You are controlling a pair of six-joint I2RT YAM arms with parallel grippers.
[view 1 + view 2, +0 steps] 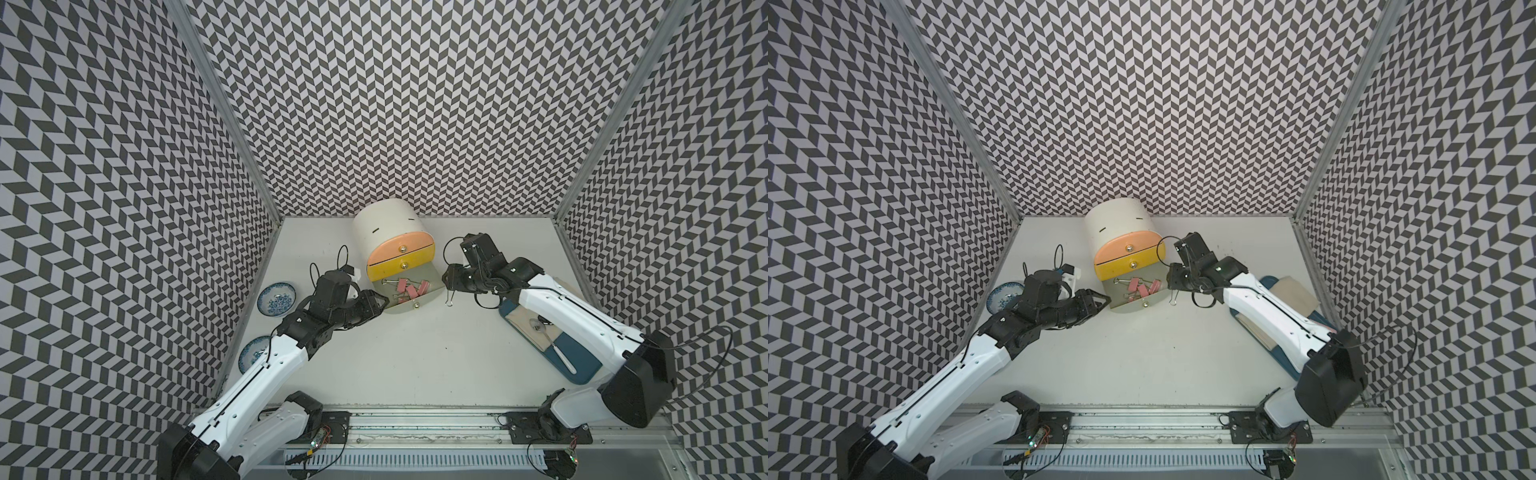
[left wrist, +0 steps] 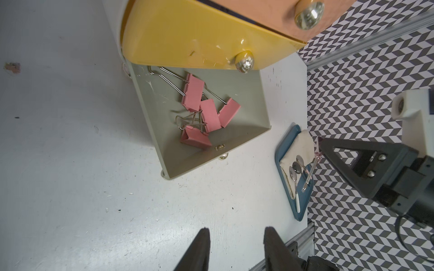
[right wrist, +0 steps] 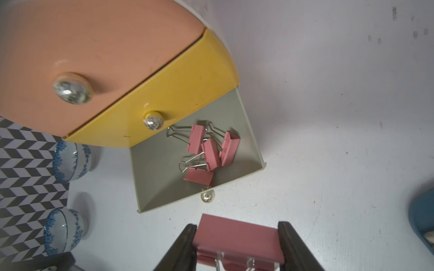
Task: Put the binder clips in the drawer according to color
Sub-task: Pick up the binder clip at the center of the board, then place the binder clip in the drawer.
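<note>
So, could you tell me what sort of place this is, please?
Likely a robot test cell: chevron walls box in a white table, and the left arm and right arm are mounted on a metal rail.

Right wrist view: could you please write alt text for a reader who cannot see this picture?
The right gripper holds a pink binder clip just in front of an open grey drawer that contains four pink clips. Above it, the yellow drawer and peach drawer are closed; two blue-patterned bowls stand nearby.
</note>
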